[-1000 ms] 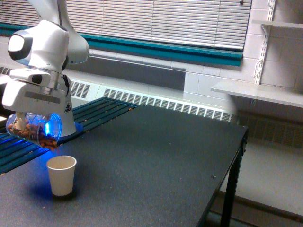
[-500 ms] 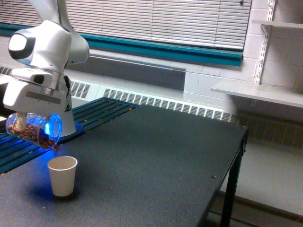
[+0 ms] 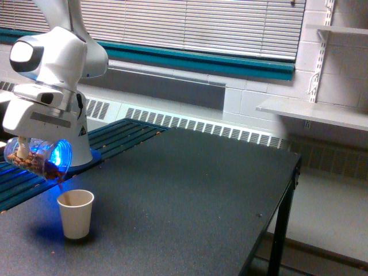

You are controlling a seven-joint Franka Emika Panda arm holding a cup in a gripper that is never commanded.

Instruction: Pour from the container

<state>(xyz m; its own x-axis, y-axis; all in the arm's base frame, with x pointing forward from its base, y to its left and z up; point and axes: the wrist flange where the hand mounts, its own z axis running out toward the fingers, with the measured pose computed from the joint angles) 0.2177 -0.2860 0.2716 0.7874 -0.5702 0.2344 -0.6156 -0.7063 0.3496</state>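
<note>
The container [image 3: 39, 158], a clear plastic cup with brown nut-like bits inside, lies tipped on its side with its mouth down toward the exterior view's right. My gripper [image 3: 23, 150] is shut on it, at the left of the exterior view; the fingers are mostly hidden behind the cup. Brown bits spill from the container's lip, just above a small off-white paper cup [image 3: 75, 213] that stands upright on the dark table [image 3: 190, 195]. A blue glow lights the container and the table by the paper cup.
The arm's white base [image 3: 80, 144] stands behind the container on blue slats [image 3: 123, 135]. The table's right edge [image 3: 290, 184] drops to the floor. A radiator and window blinds line the back wall; a shelf [image 3: 313, 112] sticks out at the right.
The container has tipped further and shifted slightly to the exterior view's left. Brown bits now fall from its lip toward the paper cup.
</note>
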